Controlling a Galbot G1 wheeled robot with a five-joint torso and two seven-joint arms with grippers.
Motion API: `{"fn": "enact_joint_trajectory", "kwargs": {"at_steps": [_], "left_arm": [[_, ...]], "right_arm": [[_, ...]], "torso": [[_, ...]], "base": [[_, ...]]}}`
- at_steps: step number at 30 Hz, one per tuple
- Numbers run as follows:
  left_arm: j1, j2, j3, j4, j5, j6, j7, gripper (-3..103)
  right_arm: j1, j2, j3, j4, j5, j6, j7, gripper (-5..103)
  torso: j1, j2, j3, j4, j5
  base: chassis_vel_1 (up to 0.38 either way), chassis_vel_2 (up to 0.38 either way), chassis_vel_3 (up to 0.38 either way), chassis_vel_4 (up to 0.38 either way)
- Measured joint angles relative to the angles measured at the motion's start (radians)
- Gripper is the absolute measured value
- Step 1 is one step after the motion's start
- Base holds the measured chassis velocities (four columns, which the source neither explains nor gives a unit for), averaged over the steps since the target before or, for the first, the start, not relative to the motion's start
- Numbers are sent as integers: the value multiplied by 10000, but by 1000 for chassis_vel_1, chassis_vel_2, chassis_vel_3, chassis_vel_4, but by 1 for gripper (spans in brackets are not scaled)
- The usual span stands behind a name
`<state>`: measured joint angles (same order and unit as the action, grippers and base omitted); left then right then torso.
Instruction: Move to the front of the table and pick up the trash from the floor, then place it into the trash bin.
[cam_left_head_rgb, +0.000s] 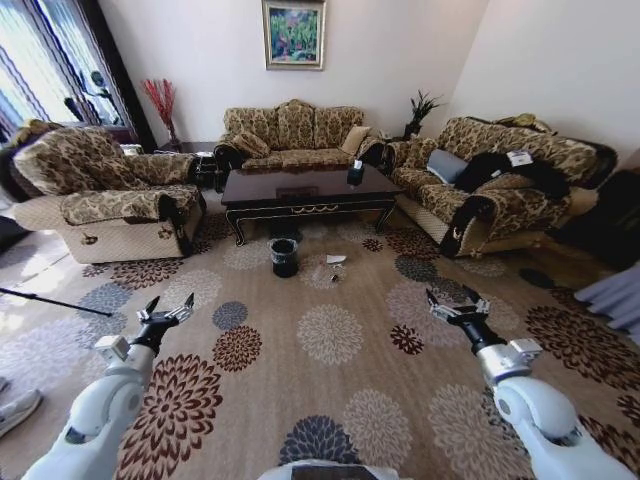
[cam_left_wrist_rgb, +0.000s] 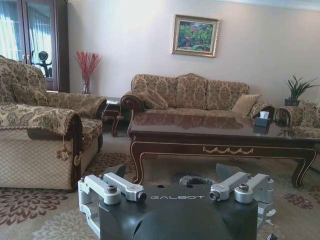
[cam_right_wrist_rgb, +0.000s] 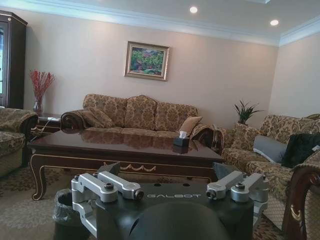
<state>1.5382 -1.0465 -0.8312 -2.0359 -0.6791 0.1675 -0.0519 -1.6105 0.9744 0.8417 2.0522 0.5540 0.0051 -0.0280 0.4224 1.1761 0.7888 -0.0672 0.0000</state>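
Note:
The dark glossy table (cam_left_head_rgb: 300, 188) stands ahead in the middle of the room, in front of the far sofa. On the patterned floor (cam_left_head_rgb: 330, 335) just before it sits the small black trash bin (cam_left_head_rgb: 284, 256). To the bin's right lies the trash: a white paper piece (cam_left_head_rgb: 336, 259) and tiny dark scraps (cam_left_head_rgb: 331, 276). My left gripper (cam_left_head_rgb: 168, 312) and right gripper (cam_left_head_rgb: 452, 302) hover open and empty over the carpet, well short of the trash. The left wrist view faces the table (cam_left_wrist_rgb: 220, 142). The right wrist view has the table (cam_right_wrist_rgb: 125, 150) and the bin (cam_right_wrist_rgb: 64, 210).
An armchair (cam_left_head_rgb: 110, 195) flanks the table on the left, a sofa (cam_left_head_rgb: 490, 190) on the right, another sofa (cam_left_head_rgb: 295, 135) behind. A tissue box (cam_left_head_rgb: 355, 172) sits on the table. A dark rod (cam_left_head_rgb: 55, 300) and a shoe (cam_left_head_rgb: 18, 408) lie at the left edge.

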Motion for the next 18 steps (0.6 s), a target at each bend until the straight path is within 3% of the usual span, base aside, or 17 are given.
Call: {"fn": "enact_joint_trajectory", "kwargs": {"at_steps": [18], "left_arm": [[232, -134, -162, -131, -94, 25, -413, 100]], "right_arm": [[-23, 124, -6, 180, -158, 165, 192, 100]], "torso": [[0, 1, 0, 0, 0]], "base": [[0, 0, 0, 0]]}}
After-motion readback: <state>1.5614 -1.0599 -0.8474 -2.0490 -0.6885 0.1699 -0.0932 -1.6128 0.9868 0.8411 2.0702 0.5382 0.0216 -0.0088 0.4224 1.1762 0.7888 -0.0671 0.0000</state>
